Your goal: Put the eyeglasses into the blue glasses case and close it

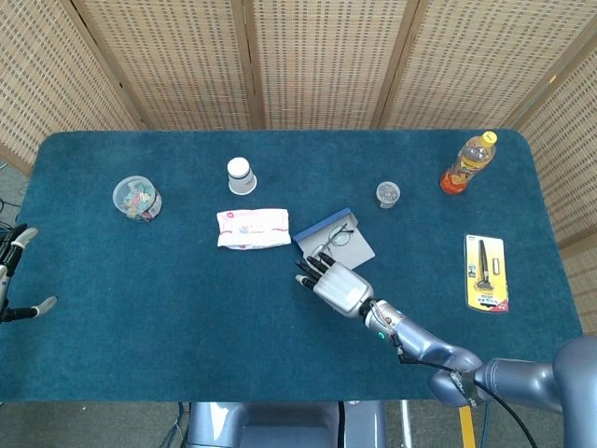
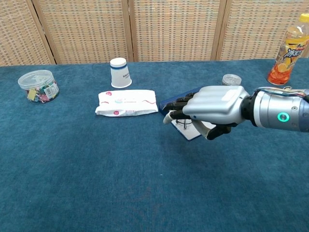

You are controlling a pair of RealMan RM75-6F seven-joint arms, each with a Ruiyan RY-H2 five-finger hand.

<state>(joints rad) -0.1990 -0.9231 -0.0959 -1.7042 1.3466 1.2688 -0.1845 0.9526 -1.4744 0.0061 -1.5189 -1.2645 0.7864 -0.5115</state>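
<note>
Woven cane screens (image 1: 317, 56) stand behind a table (image 1: 140, 308) covered in dark blue cloth. Near the middle of it lies the blue glasses case (image 1: 334, 239), open and flat, its blue wall raised along the far left edge. The eyeglasses (image 1: 337, 238) lie unfolded inside it on the pale lining.

The right hand (image 1: 333, 285) hovers just in front of the case, palm down, its dark fingers (image 1: 312, 271) spread apart and pointing toward the robot's left; it holds nothing. In the chest view this hand (image 2: 212, 106) covers most of the case (image 2: 175, 101), so only the blue wall and a corner of the lining show. Only a bit of the left hand (image 1: 19, 271) appears at the left edge of the head view, off the table, and it is open.

Just left of the case lies a white packet of wipes (image 1: 253, 227), and beyond it stands an upturned paper cup (image 1: 241, 175). A clear tub of small coloured bits (image 1: 136, 198) sits far left. A small round jar (image 1: 388, 194) is right of the case, an orange drink bottle (image 1: 467, 163) stands at the far right corner, and a yellow carded pack (image 1: 487, 272) lies near the right edge.
</note>
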